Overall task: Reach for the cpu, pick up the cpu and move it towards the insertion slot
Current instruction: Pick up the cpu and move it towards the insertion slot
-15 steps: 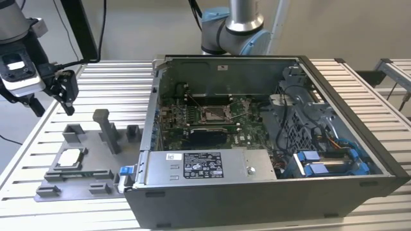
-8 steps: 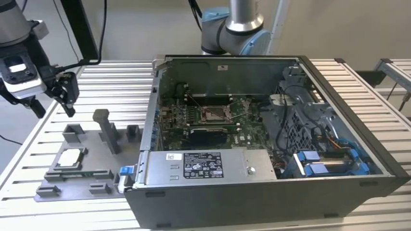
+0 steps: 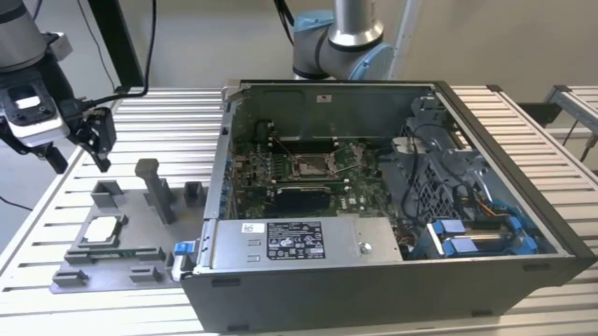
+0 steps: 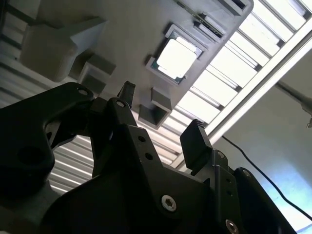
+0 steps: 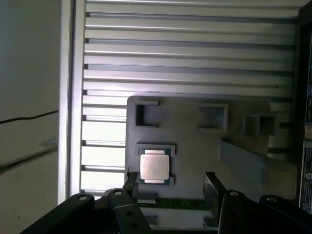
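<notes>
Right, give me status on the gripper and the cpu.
Gripper open, empty, above the fixture plate. Cpu flat in its nest on the plate, untouched. Nothing between fingers and cpu.

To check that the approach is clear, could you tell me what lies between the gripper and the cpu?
Nothing: in the first wrist view the gripper hangs above the cpu, with only open air between.
</notes>
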Robot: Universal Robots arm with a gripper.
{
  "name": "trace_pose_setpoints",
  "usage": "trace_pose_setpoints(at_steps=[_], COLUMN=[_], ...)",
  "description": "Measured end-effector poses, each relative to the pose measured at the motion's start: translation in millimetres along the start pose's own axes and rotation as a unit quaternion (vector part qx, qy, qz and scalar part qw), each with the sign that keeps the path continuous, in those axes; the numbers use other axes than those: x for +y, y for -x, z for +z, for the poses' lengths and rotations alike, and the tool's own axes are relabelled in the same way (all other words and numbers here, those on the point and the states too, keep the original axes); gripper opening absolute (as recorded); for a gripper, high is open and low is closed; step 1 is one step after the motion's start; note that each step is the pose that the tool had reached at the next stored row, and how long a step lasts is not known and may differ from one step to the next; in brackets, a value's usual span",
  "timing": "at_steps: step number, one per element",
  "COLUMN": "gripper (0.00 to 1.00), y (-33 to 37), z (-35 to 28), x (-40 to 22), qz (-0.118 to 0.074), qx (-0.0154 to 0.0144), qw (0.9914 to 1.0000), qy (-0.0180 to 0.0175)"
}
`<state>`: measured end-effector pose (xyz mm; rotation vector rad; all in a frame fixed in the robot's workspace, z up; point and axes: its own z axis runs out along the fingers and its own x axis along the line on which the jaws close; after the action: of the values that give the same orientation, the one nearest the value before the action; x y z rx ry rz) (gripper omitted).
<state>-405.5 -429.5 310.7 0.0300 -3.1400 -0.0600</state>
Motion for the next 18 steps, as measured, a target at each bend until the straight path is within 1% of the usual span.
trace_pose_setpoints(at_steps=[18], gripper=[1.00], y=[0.0], z=[9.0], x=[-0.3], qz=[0.000], qx=[0.0000], qw=[1.00000], qy=[0.0000])
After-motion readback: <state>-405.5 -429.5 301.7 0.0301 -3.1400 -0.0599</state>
